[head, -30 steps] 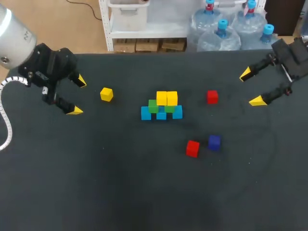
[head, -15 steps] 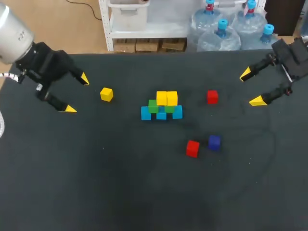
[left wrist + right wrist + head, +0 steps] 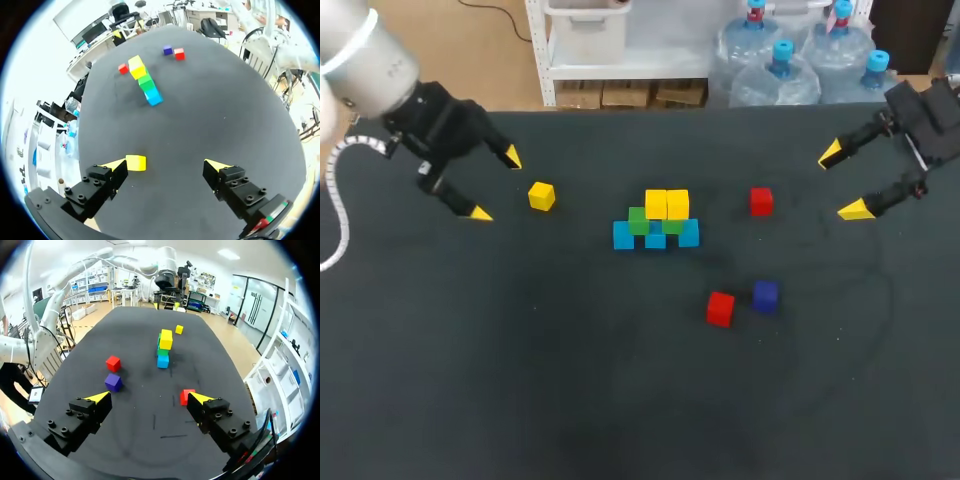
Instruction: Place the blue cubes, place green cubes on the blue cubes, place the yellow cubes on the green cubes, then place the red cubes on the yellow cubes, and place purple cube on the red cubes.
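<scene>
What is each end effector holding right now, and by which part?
Nothing. The left end effector is open and empty, with the loose yellow cube lying near it, ungripped. The right end effector is open and empty too.

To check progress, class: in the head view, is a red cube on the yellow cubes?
No, both red cubes lie on the table, away from the stack.

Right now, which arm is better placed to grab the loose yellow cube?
Left. The left gripper, open, hovers beside the loose yellow cube; the right gripper is far beyond the stack.
</scene>
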You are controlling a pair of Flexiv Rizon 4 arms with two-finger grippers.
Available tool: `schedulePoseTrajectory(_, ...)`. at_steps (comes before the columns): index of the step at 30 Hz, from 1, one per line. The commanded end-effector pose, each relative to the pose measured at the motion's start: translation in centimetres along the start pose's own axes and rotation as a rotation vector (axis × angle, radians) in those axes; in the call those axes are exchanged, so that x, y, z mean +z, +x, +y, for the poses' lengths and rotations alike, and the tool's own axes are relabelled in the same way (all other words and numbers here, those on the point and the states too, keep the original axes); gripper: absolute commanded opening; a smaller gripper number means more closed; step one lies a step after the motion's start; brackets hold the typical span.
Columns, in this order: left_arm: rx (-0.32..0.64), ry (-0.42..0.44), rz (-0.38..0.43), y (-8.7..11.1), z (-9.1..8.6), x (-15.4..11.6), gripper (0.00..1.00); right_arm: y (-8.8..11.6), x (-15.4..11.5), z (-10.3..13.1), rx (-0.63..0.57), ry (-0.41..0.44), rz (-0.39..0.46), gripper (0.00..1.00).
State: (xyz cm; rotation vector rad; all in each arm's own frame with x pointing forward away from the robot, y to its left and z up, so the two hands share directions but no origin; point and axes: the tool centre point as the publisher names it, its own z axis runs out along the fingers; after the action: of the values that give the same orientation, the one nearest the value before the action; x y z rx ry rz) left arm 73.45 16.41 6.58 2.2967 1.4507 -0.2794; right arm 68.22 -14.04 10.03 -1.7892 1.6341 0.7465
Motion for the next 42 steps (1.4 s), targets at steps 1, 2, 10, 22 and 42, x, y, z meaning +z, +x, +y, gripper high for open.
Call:
schedulePoseTrajectory(1,-0.011,0.080,0.027,0.3,2.0,1.8,1.00,0.0,0.0,0.0,-0.001,0.001,-0.001,1.00)
schedulePoseTrajectory(2,-0.012,0.080,0.029,0.4,2.3,2.0,1.00,0.0,0.0,0.0,-0.001,0.001,-0.001,1.00)
schedulePoseTrajectory(10,-0.014,0.084,0.040,0.8,3.6,3.4,1.00,0.0,0.0,0.0,-0.001,0.001,-0.001,1.00)
schedulePoseTrajectory(22,-0.032,0.092,0.033,1.3,4.4,5.1,1.00,0.0,0.0,0.0,-0.001,0.001,-0.001,1.00)
schedulePoseTrajectory(42,-0.068,0.113,0.062,3.4,6.3,7.7,1.00,0.0,0.0,0.0,-0.001,0.001,-0.001,1.00)
